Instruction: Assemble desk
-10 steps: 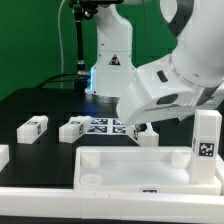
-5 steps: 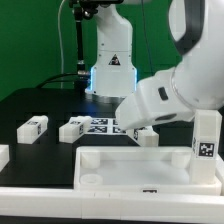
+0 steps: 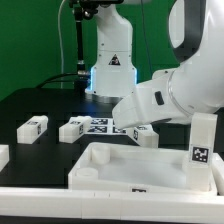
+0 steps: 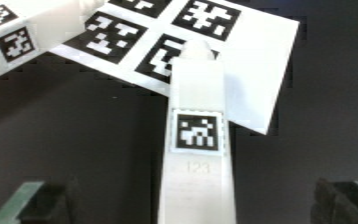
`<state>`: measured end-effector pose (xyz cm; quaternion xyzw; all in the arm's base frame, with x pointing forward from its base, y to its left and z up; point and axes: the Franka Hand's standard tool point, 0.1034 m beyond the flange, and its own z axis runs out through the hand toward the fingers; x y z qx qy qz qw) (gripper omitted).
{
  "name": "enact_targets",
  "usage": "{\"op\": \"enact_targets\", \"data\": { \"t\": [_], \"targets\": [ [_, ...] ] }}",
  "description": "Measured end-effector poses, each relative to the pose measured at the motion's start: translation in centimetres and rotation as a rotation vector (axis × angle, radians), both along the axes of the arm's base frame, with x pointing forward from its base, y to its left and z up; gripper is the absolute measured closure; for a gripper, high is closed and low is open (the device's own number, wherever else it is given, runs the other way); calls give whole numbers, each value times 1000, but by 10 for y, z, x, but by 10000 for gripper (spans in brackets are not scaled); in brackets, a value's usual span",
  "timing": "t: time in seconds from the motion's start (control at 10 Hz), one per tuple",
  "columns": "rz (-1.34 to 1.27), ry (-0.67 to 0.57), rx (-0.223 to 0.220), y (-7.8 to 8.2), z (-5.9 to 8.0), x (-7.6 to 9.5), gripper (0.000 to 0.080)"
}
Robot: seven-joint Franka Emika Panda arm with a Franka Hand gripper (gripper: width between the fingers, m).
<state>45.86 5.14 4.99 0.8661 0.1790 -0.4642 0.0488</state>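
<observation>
fingers (image 4: 30, 203): spread wide, touching nothing | white square-section plastic leg (image 4: 197, 150): lying between them on black surface (image 4: 318, 120), one end over flat white marker board (image 4: 247, 60)

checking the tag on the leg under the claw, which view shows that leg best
The wrist view: the leg fills the centre lengthwise, its tag facing the camera, one end at the marker board. The exterior view shows only one end, the rest hidden by the arm.
</observation>
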Motion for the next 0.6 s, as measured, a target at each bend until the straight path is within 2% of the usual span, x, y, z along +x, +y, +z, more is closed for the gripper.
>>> {"op": "enact_targets", "data": {
  "t": [0.2, 0.4, 0.6],
  "targets": [
    [-1, 2, -1, -1, -2, -1, 151],
    [0, -7, 1, -2, -12, -2, 151],
    [0, -10, 3, -3, -15, -3, 151]
  ]
}}
